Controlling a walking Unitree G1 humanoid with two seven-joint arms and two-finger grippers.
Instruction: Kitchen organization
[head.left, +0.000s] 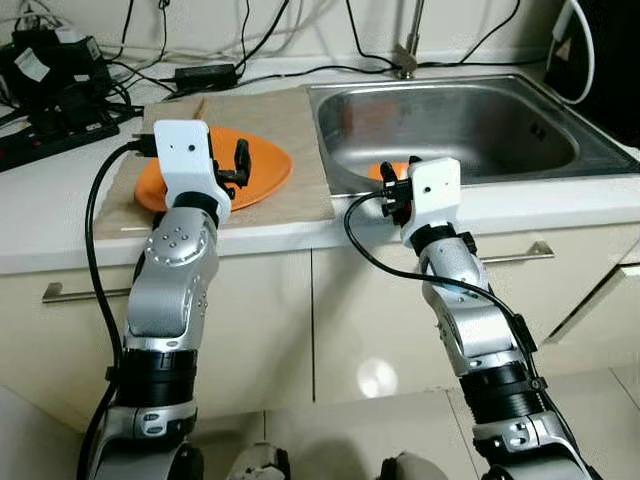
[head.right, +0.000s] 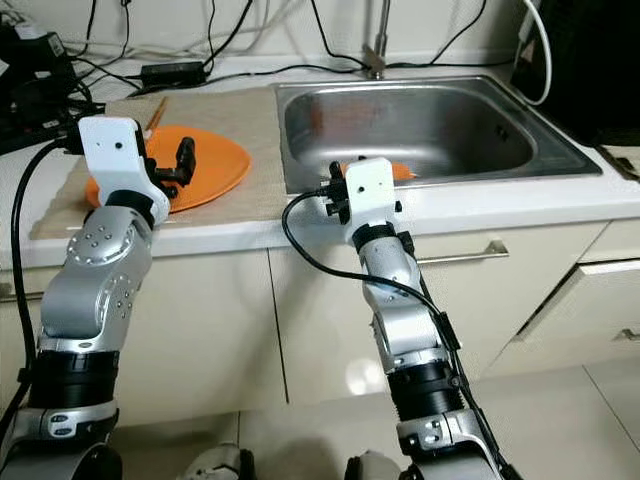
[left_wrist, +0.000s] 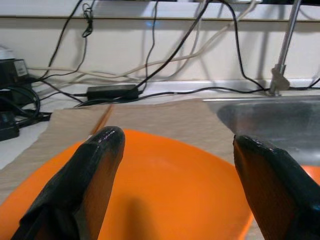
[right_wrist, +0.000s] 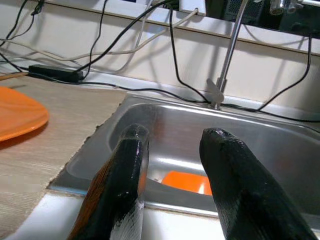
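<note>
An orange plate (head.left: 265, 165) lies on a beige mat (head.left: 270, 115) on the counter, left of the sink (head.left: 450, 120). My left gripper (head.left: 232, 168) hovers low over the plate's near half, open, with nothing between its fingers; the plate (left_wrist: 165, 185) spreads under them. A small orange item (head.left: 385, 170) lies in the sink basin close to the front wall, partly hidden by the rim. My right gripper (head.left: 392, 190) is at the sink's front rim, pointing into the basin, open and holding nothing; the orange item (right_wrist: 187, 181) sits just beyond its fingers.
A faucet (head.left: 405, 60) stands behind the sink. Black cables, a power adapter (head.left: 205, 73) and a power strip (head.left: 50, 130) crowd the counter's back and left. A thin wooden stick (head.left: 197, 107) lies on the mat behind the plate. Cabinet fronts with handles (head.left: 520, 255) are below.
</note>
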